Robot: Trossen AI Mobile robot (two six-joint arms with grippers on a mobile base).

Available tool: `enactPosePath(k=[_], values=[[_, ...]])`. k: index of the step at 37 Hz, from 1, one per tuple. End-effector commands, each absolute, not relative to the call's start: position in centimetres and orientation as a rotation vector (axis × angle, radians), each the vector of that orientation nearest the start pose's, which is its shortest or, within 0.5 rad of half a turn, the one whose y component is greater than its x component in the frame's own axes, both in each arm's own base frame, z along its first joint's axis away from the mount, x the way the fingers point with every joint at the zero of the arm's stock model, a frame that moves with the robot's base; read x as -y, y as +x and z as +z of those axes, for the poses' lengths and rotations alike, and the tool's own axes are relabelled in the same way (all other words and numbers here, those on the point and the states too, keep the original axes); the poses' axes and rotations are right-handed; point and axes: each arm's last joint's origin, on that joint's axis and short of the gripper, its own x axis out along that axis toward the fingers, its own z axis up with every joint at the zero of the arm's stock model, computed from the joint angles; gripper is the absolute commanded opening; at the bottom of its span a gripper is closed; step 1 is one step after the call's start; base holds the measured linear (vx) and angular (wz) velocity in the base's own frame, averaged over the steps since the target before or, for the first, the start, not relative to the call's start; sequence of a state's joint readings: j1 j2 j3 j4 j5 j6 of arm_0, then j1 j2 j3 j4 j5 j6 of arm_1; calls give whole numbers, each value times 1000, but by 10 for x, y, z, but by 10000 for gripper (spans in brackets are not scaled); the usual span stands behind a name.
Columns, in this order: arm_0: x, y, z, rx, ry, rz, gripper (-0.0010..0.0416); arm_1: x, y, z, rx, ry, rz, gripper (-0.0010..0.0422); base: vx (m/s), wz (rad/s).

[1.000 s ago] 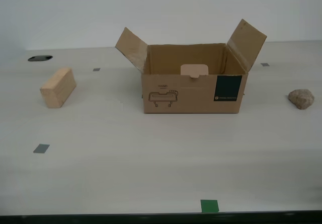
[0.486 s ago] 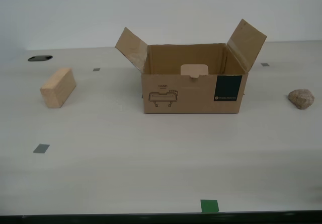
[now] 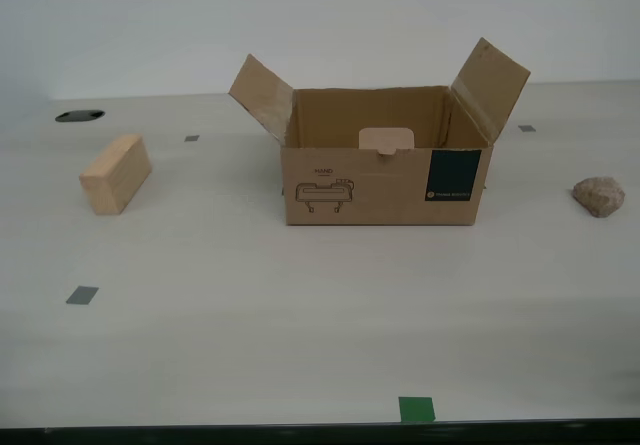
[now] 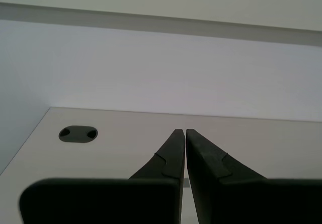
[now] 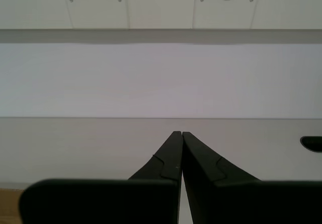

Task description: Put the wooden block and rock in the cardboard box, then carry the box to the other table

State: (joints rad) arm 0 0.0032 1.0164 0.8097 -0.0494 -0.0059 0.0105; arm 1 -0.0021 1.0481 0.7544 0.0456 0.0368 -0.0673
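Observation:
The cardboard box (image 3: 382, 170) stands open in the middle of the smooth off-white table (image 3: 300, 325), side flaps upright, teal label and line drawing facing the camera. The wooden block (image 3: 116, 173) lies toward the exterior view's left, apart from the box. The rock (image 3: 598, 196) sits near the exterior view's right edge. Neither arm shows in the exterior view. My second gripper (image 4: 181, 132) is shut with nothing between its fingers, above bare tabletop. My first gripper (image 5: 178, 133) is also shut and holds nothing. The other table is out of view.
Small grey tape squares (image 3: 82, 294) and a green tape mark (image 3: 417, 409) dot the table. A dark oval cable hole (image 3: 79, 116) lies at the back on the exterior view's left; the hole (image 4: 77, 134) also shows in the second wrist view. A pale wall rises behind.

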Motion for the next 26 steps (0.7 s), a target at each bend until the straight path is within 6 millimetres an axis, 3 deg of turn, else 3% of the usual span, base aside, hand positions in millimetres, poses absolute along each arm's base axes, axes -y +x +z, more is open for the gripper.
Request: enactPosePath(k=[1, 26], values=[[-1, 225, 321, -292, 12, 7, 0, 2, 233, 300, -293, -72, -27, 0, 0, 0], [-1, 194, 388, -503, 23, 3, 0, 2, 225, 317, -481, -122, -8, 0, 0, 0]])
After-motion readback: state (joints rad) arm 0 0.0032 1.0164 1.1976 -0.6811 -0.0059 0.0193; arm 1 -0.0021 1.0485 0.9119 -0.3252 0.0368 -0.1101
